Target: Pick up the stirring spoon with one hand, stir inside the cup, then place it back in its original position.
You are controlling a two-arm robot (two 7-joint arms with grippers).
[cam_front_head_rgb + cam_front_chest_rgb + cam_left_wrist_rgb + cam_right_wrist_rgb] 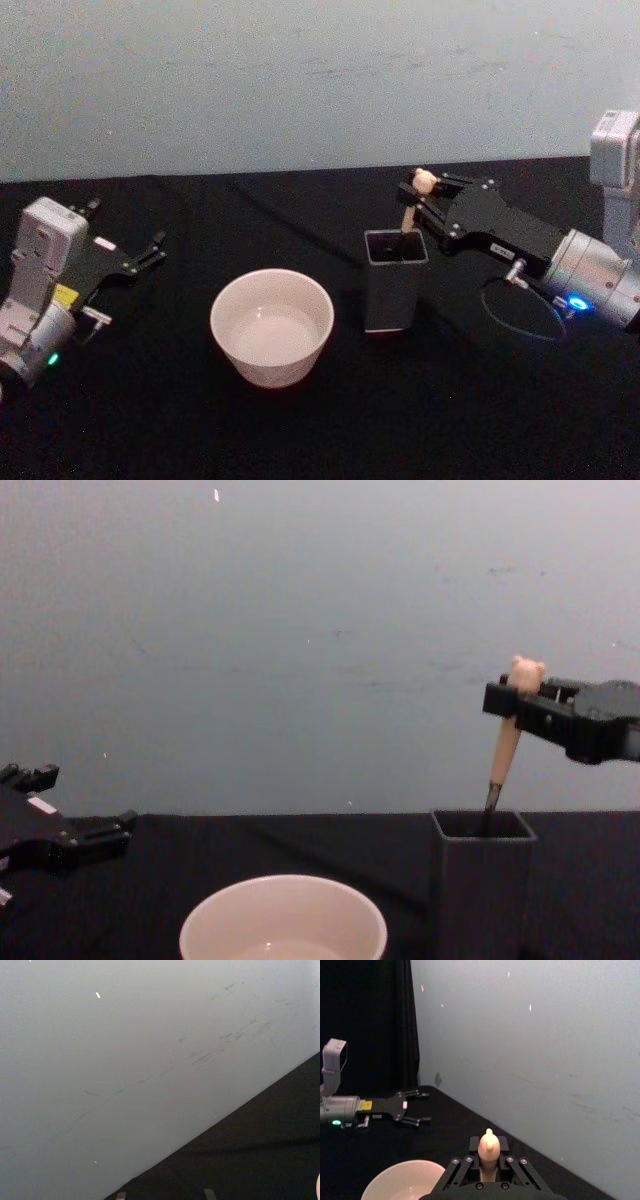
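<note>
R gripper (416, 193) looks clamped on stirring spoon (405, 220) above holder (392, 300): lower straight down into it before letting go; L gripper (128, 225) idle beyond cup, fingers apart.

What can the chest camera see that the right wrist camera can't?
Chest camera: the dark grey holder and the stirring spoon slanting down into it, its dark neck entering the mouth. Right wrist camera: a green light on the left arm and black cloth hanging beside the wall. Both: the bear-head knob gripped by the right gripper, the cup, the open left gripper parked on the left, and the pale wall.
</note>
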